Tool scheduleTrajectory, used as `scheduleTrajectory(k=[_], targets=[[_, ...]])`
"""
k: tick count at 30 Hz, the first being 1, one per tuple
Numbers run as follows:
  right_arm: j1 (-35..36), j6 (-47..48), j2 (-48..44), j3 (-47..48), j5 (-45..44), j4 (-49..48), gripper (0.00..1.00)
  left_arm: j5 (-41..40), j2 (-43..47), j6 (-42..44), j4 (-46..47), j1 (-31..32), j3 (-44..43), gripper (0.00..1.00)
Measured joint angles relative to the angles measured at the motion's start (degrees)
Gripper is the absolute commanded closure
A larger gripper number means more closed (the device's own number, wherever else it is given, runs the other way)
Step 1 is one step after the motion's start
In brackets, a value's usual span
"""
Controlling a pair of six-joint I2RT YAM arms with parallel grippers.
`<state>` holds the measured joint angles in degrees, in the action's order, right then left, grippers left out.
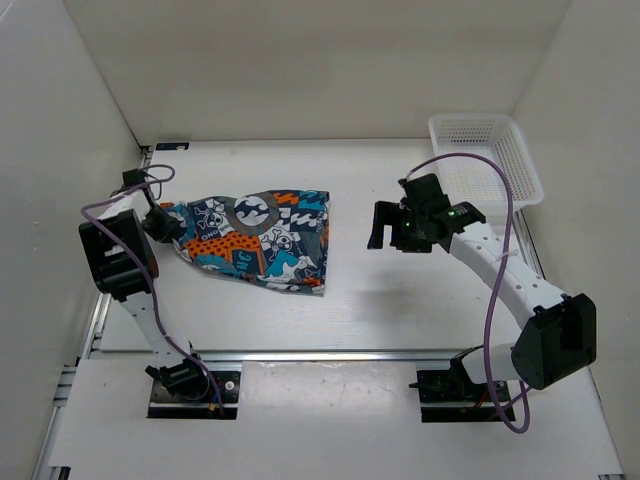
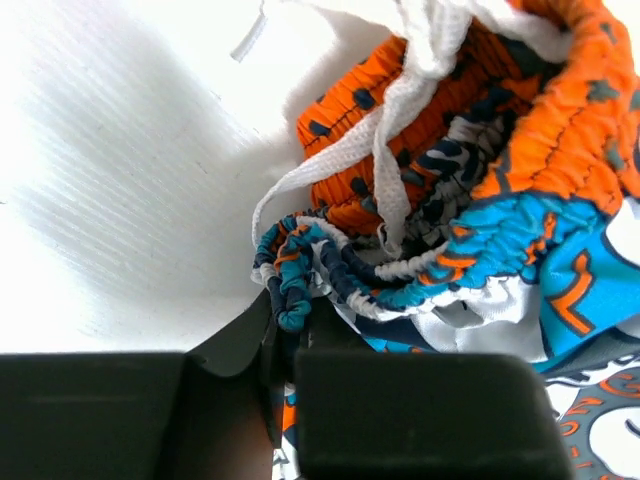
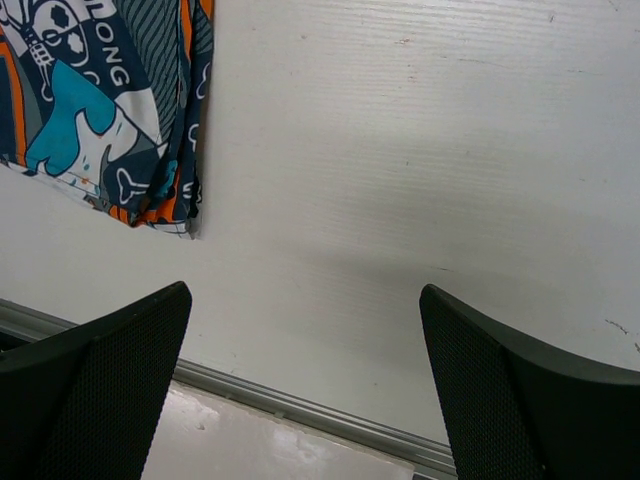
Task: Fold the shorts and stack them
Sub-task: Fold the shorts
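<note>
The printed shorts (image 1: 258, 238) lie folded on the white table, waistband to the left. My left gripper (image 1: 166, 226) is at that waistband end, shut on the bunched elastic edge. In the left wrist view the gathered waistband (image 2: 470, 200) and white drawstring (image 2: 400, 130) fill the frame above the closed gripper (image 2: 285, 345). My right gripper (image 1: 385, 226) is open and empty, held above bare table to the right of the shorts. The right wrist view shows the shorts' hem corner (image 3: 110, 130) at top left between and beyond the spread fingers (image 3: 110, 380).
A white mesh basket (image 1: 487, 157) stands at the back right corner. White walls enclose the table on three sides. A metal rail (image 1: 330, 354) runs along the near edge by the arm bases.
</note>
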<state>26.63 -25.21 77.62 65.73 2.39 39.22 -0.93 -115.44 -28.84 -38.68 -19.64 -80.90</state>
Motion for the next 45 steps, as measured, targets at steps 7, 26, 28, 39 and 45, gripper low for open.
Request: scheduleTrajectory(k=[7, 26, 28, 39, 45], targets=[[0.0, 0.0, 0.5, 0.0, 0.8, -0.2, 0.00, -5.3, 1.6, -0.1, -2.1, 1.8, -0.5, 0.90], [0.0, 0.0, 0.7, 0.0, 0.8, -0.2, 0.00, -30.8, 21.2, 5.4, -22.6, 29.9, -16.4, 0.90], [0.0, 0.0, 0.7, 0.0, 0.8, -0.2, 0.00, -32.2, 20.9, 4.5, -24.7, 35.2, -16.4, 0.90], [-0.6, 0.0, -1.0, -0.7, 0.5, -0.2, 0.00, -39.6, 6.6, -9.0, -33.9, 57.5, -15.9, 0.90], [-0.6, -0.3, -1.9, -2.4, 0.8, -0.4, 0.16, -39.2, -3.8, -14.7, -37.4, 61.0, -21.3, 0.90]])
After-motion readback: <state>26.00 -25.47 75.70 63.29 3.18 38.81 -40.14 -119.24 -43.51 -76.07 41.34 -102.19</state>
